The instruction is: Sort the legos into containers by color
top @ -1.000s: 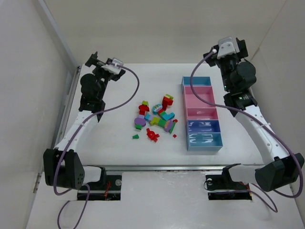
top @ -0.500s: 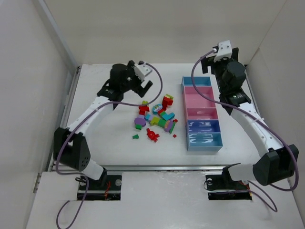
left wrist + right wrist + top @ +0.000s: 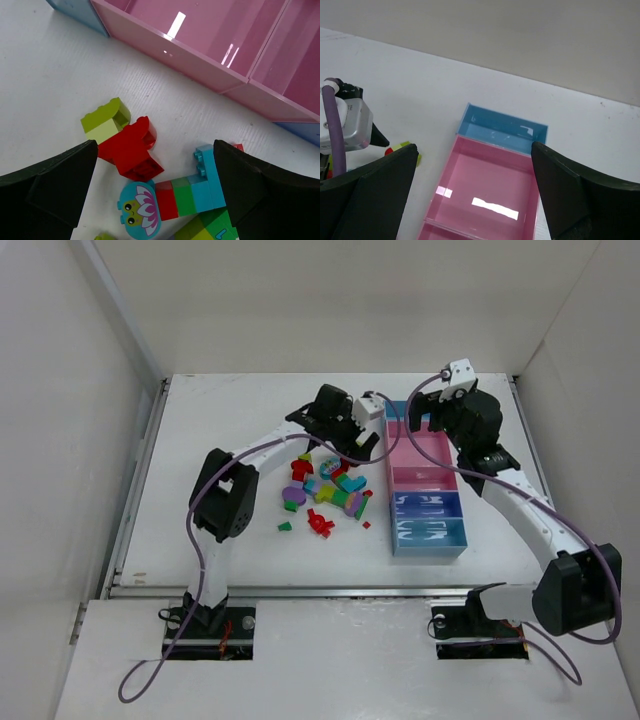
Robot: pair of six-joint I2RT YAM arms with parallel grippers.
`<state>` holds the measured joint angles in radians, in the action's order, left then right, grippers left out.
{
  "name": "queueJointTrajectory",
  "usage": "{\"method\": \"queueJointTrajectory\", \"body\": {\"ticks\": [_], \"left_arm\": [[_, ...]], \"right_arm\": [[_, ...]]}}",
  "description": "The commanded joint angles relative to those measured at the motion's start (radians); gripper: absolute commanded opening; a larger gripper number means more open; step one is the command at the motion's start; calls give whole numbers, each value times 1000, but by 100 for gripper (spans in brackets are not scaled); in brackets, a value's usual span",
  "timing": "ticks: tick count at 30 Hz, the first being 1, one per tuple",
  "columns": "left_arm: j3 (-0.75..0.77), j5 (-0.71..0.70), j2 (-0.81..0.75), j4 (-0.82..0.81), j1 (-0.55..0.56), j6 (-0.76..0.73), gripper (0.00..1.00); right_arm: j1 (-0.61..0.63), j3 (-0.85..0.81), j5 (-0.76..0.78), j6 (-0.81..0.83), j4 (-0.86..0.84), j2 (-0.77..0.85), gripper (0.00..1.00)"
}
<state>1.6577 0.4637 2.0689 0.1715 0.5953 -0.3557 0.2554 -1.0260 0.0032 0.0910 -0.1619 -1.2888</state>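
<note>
While nothing is gripped yet | left claw (image 3: 154, 162) spread wide over the legos (image 3: 325, 490) at table (image 3: 220, 530) centre, likely lining up a red brick (image 3: 131, 152) | right claw (image 3: 474, 160) apart above the bins (image 3: 420, 452) near the right edge, moving down toward them.

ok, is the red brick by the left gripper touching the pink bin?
Apart. The left wrist view shows bare white table between the red brick and the pink bin wall.

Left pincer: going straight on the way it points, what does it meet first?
The left pincer would probably meet the red brick first; it lies between the open fingers, touching a yellow-green brick. Depth is unclear from the wrist view.
</note>
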Motion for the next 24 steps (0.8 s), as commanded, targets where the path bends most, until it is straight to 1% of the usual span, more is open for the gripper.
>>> {"method": "queueJointTrajectory", "body": {"ticks": [1, 3, 4, 6, 8, 9, 10, 11, 12, 15, 16, 18, 20, 24], "left_arm": [[56, -80, -27, 42, 15, 29, 100], [56, -140, -1, 62, 15, 29, 100], [47, -152, -1, 62, 15, -17, 100], [37, -163, 17, 62, 15, -45, 93], [37, -163, 29, 71, 15, -66, 83], [49, -175, 43, 86, 15, -66, 70], [62, -201, 43, 103, 15, -66, 64], [62, -212, 54, 103, 15, -66, 60], [62, -212, 54, 114, 15, -78, 58], [44, -186, 54, 123, 15, -88, 58], [43, -175, 54, 109, 15, -88, 56], [43, -175, 66, 99, 15, -69, 56], [79, -175, 80, 99, 6, -27, 56], [77, -113, 92, 77, -3, 17, 57]], "right_arm": [[2, 1, -19, -42, -21, 13, 100], [2, -9, -6, -42, -21, 2, 100], [2, -9, -6, -42, -21, -10, 100], [2, -37, -15, -51, -21, -21, 100], [2, -37, -34, -51, -10, -21, 100], [2, -37, -34, -51, -10, -33, 100], [2, -37, -34, -60, -10, -33, 100], [2, -48, -43, -60, -10, -49, 100], [2, -48, -43, -60, -10, -58, 100], [2, -69, -65, -60, -1, -70, 100], [2, -69, -65, -69, -1, -79, 100], [2, -69, -65, -70, -1, -79, 100], [2, -69, -65, -70, -1, -79, 100], [2, -36, -55, -70, -1, -70, 100]]}}
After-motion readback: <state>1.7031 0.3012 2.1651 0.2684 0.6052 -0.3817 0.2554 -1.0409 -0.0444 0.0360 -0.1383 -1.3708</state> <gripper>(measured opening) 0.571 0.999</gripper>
